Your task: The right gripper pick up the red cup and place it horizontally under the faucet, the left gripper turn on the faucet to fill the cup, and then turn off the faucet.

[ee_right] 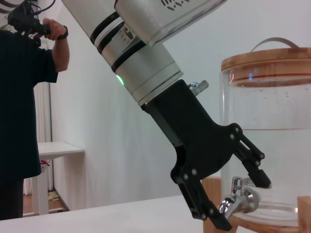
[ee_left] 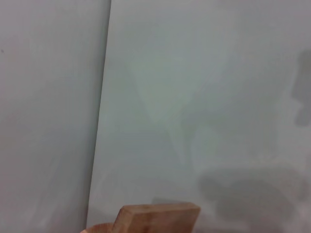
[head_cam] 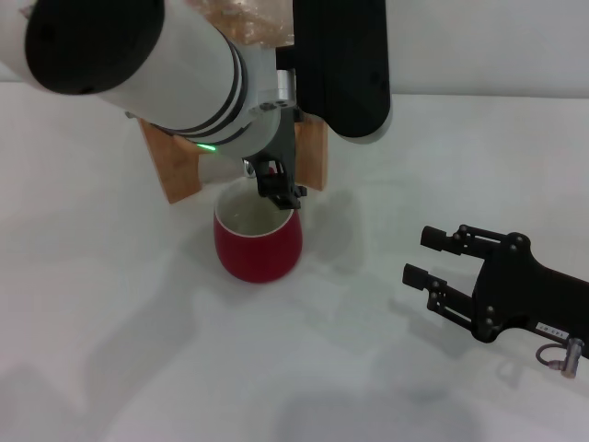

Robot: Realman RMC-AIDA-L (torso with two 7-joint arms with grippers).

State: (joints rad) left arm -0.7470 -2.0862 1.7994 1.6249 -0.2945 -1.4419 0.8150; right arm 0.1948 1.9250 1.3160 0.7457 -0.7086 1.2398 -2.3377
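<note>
While the right gripper (head_cam: pixel 425 258) hovers low over the white table (head_cam: pixel 110 350) nearest the camera, fingers spread and holding nothing, it lies well apart from the work, with its fingertips aimed back toward the red cup (head_cam: pixel 259 241). Farther in, the red cup stands upright on the table, mouth up, showing its cream inside, just in front of the wooden stand (head_cam: pixel 175 166) and directly below the fingertips of the left gripper (head_cam: pixel 281 189); no handle can be made out from the head view. Beyond and above the cup, the left arm reaches down steeply, its green light showing, and the left gripper sits at the faucet (ee_right: pixel 238 200). The right wrist view shows the relation on which the coming move appears to depend: the two black fingers are parted and straddle the chrome tap, one finger (ee_right: pixel 257 170) above and behind its lever, the other below and in front of the spout, neither seen to be pressing on it. The lever's long axis lies roughly level between them, so a push or squeeze by this nearer arm would probably tip it. Farthest back stands the clear water jar (ee_right: pixel 272 121) with its wooden lid, filled well above the tap. No stream of water is visible.
</note>
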